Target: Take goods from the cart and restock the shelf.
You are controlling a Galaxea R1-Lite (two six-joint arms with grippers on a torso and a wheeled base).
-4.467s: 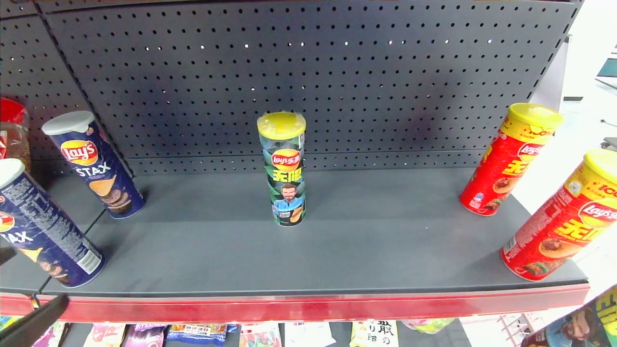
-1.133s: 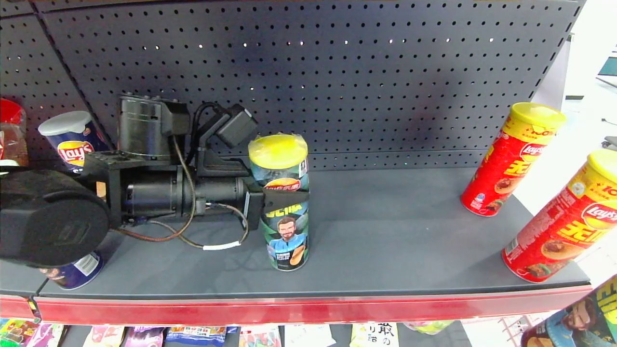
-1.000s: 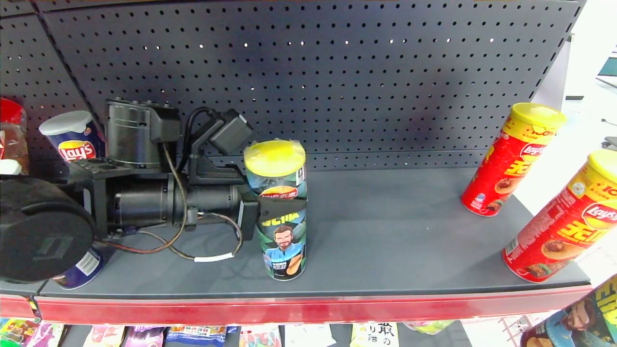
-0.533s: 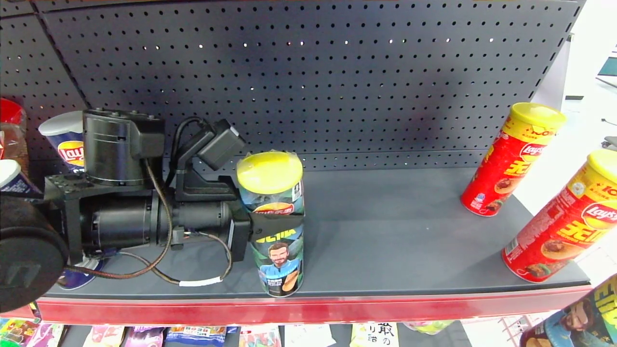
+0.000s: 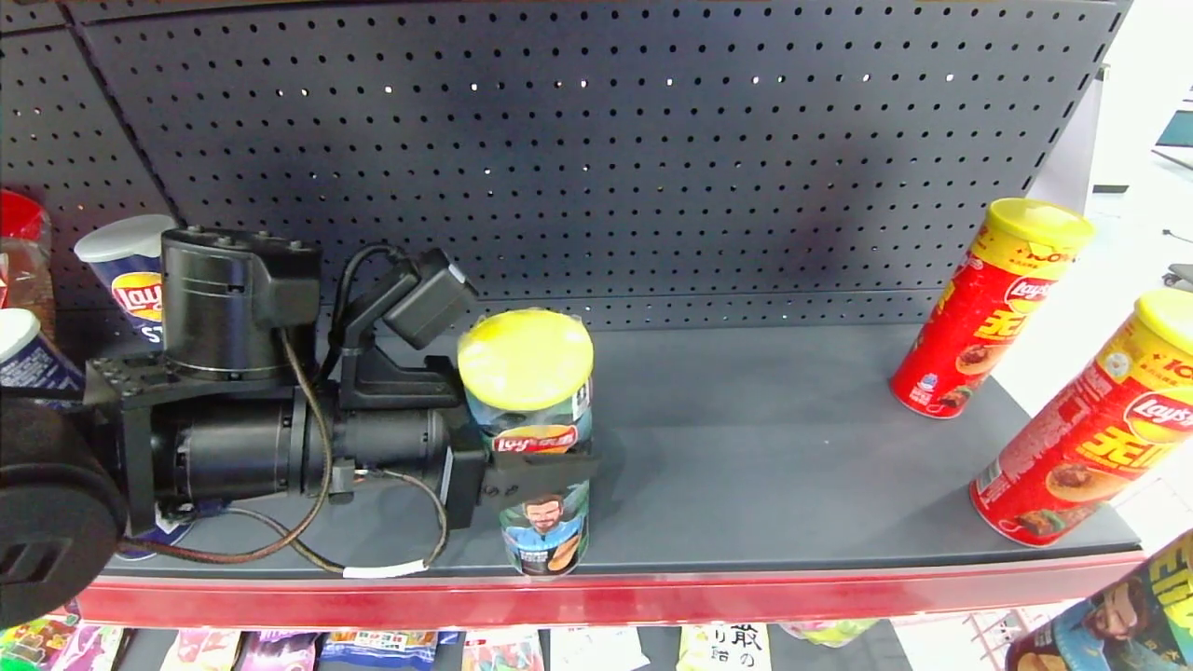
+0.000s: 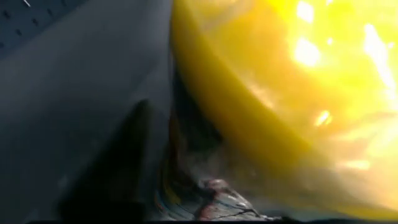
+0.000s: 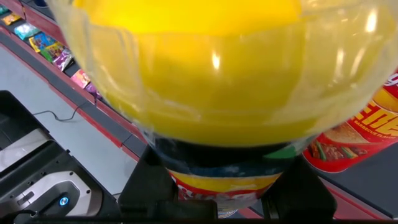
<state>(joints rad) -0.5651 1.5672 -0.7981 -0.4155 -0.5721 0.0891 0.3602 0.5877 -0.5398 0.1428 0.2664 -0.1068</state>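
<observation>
A green chip can with a yellow lid stands upright at the front edge of the grey shelf. My left gripper comes in from the left and is opening around the can's middle. The left wrist view has that yellow lid right up close. A second green can shows at the lower right, below the shelf. In the right wrist view its yellow lid looms large, and my right gripper is shut on its body.
Two red cans lean at the shelf's right end. Blue cans sit behind my left arm. A pegboard backs the shelf, a red rail fronts it, and snack packs lie below.
My left arm came in and closed on the green can standing mid-shelf. It then drew the can forward and slightly left to the front edge.
</observation>
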